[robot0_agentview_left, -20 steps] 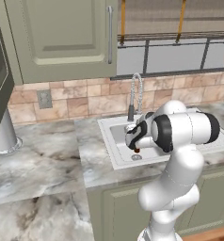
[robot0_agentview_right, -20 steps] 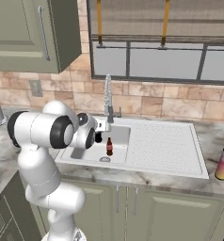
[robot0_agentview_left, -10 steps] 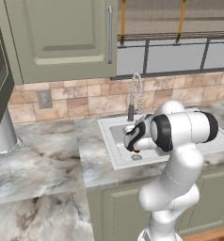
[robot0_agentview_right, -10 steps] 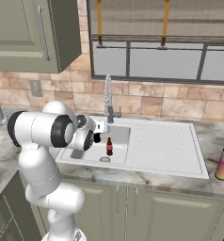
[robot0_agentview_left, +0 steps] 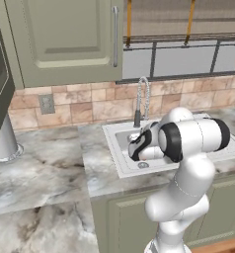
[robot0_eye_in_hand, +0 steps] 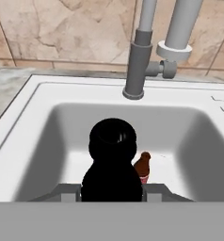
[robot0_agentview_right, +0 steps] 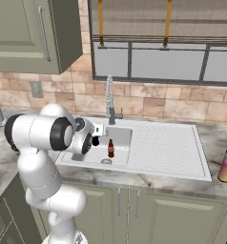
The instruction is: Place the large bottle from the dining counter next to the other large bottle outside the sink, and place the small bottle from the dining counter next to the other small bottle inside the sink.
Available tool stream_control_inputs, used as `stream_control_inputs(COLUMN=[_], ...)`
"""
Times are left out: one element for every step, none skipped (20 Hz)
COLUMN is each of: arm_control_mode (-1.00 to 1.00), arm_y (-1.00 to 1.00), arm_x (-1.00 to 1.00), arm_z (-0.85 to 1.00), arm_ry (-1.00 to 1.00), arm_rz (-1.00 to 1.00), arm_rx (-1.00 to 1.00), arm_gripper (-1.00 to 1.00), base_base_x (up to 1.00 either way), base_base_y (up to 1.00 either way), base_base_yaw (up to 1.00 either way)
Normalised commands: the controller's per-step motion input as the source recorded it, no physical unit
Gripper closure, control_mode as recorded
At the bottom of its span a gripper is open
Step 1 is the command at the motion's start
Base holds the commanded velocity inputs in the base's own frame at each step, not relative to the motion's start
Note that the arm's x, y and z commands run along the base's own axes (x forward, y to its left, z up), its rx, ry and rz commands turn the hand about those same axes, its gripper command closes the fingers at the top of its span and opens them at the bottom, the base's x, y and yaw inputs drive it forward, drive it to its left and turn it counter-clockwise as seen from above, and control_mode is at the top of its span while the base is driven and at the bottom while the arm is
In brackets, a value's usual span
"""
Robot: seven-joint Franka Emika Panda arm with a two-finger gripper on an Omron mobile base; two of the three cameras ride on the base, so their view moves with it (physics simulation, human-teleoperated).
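black bottle [robot0_eye_in_hand: 112,164], white sink [robot0_eye_in_hand: 34,122], chrome tap [robot0_eye_in_hand: 140,52]

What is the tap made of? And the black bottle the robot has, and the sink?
The tap looks like grey metal, smooth with a dull sheen. The black bottle is plain matte black, so plastic or dark glass; I cannot tell which. The sink looks like pale, smooth ceramic or enamel, evenly white.

The black bottle [robot0_eye_in_hand: 112,164] hides only part of the small brown bottle [robot0_eye_in_hand: 143,168] behind it.
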Motion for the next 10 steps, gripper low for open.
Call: stream_control_inputs(arm_control_mode=[-1.0,-1.0,-1.0,-1.0,-1.0,-1.0,-1.0,-1.0,-1.0,-1.0], arm_y=[0.05,0.05,0.04,0.03,0.01,0.0,0.0,0.0,0.0,0.0], arm_x=[-0.18,-0.16,-0.14,-0.15,-0.12,-0.09,-0.09,-0.04,-0.01,0.0], arm_z=[-0.09,-0.09,-0.1,-0.1,-0.09,-0.09,-0.09,-0.1,-0.09,-0.08], arm_ry=[0.0,0.0,0.0,0.0,0.0,0.0,0.0,0.0,0.0,0.0], arm_rz=[0.0,0.0,0.0,0.0,0.0,0.0,0.0,0.0,0.0,0.0], arm_rx=[0.0,0.0,0.0,0.0,0.0,0.0,0.0,0.0,0.0,0.0], arm_gripper=[1.0,1.0,1.0,1.0,1.0,1.0,1.0,1.0,1.0,1.0], base_base_x=[0.0,0.0,0.0,0.0,0.0,0.0,0.0,0.0,0.0,0.0], base_base_y=[0.0,0.0,0.0,0.0,0.0,0.0,0.0,0.0,0.0,0.0], base_base_yaw=[0.0,0.0,0.0,0.0,0.0,0.0,0.0,0.0,0.0,0.0])
